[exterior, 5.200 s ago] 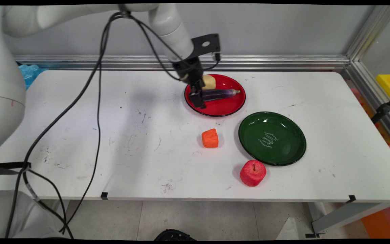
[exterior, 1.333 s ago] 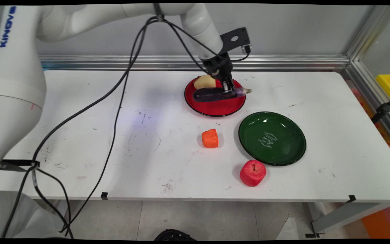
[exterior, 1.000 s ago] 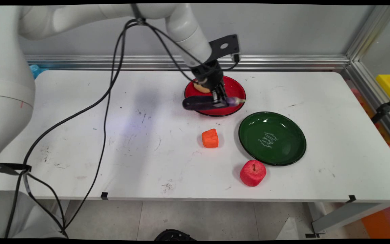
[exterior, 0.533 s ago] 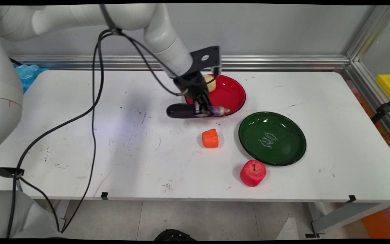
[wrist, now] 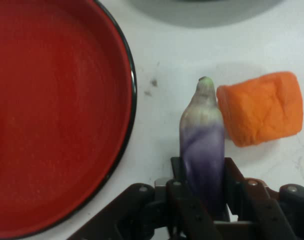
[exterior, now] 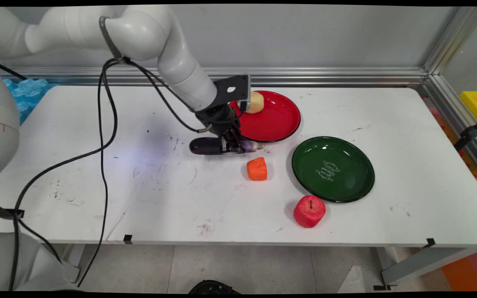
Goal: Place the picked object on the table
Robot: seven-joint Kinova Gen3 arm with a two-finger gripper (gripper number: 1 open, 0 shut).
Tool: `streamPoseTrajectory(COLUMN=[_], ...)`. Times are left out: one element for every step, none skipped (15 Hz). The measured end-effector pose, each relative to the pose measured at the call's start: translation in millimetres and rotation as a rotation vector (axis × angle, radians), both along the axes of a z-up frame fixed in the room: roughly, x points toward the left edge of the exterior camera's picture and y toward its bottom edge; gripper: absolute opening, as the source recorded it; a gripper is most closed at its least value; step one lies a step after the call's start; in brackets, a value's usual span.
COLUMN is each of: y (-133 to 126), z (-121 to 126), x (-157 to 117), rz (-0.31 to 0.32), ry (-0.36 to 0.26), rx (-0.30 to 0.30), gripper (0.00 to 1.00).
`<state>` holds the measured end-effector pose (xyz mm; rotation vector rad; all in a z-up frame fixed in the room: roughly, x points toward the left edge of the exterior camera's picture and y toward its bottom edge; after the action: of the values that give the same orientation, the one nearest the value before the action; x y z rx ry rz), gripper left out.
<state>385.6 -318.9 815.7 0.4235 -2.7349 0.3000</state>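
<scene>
Your pincer point(exterior: 232, 145) is clamped on the eggplant point(exterior: 218, 146), fingers closed around its middle. The eggplant lies level, dark end toward the arm's side, pale stem tip toward the orange block point(exterior: 257, 169). It sits low over the table point(exterior: 139, 186), just off the near-left rim of the red plate point(exterior: 278, 120); you cannot tell from the main view whether it touches the table.

In the hand view, the eggplant point(wrist: 204, 145) runs out from between the fingers point(wrist: 179, 200). Its stem tip is just beside the orange block point(wrist: 262, 107) and may be touching it. The red plate point(wrist: 56, 115) fills the left side.

Elsewhere: a yellowish piece point(exterior: 255, 102) rests on the far part of the red plate. The green plate point(exterior: 333, 169) holds nothing. The apple point(exterior: 309, 211) stands beside its near rim.

Risks, as judged from here:
- Stem tip is close to the orange block; any travel that way would likely shove the block.
- The grip is across a rounded, smooth body; it could roll or slip in the fingers.
- The plate rim is near; a swing toward it could clip the plate.
</scene>
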Motion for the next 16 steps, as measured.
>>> streamPoseTrajectory(y=[1.8, 3.6, 5.0, 5.9, 6.8, 7.4, 7.9, 8.2, 8.4, 8.5, 8.5, 8.5, 8.6, 8.5, 8.5, 8.4], z=[-3.9, -8.2, -11.7, -14.5, -17.7, -20.7, -24.0, -26.4, -29.1, -31.5, -33.5, -35.5, -37.3, -38.9, -40.1, -40.9], x=[1.8, 3.6, 5.0, 6.1, 7.4, 8.7, 9.9, 10.8, 11.7, 12.6, 13.0, 13.6, 14.1, 14.3, 14.2, 14.2], rz=[0.001, 0.002, 0.003, 0.004, 0.007, 0.009, 0.011, 0.014, 0.016, 0.018, 0.019, 0.020, 0.022, 0.023, 0.024, 0.024], ry=[0.000, 0.001, 0.001, 0.002, 0.003, 0.004, 0.004, 0.005, 0.006, 0.007, 0.007, 0.008, 0.009, 0.011, 0.012, 0.013], rx=[0.001, 0.003, 0.004, 0.004, 0.005, 0.006, 0.006, 0.006, 0.006, 0.006, 0.006, 0.006, 0.006, 0.006, 0.006, 0.006], gripper=[0.00, 0.00, 0.00, 0.00, 0.00, 0.00, 0.00, 0.00, 0.00, 0.00, 0.00, 0.00, 0.00, 0.00, 0.00, 0.00])
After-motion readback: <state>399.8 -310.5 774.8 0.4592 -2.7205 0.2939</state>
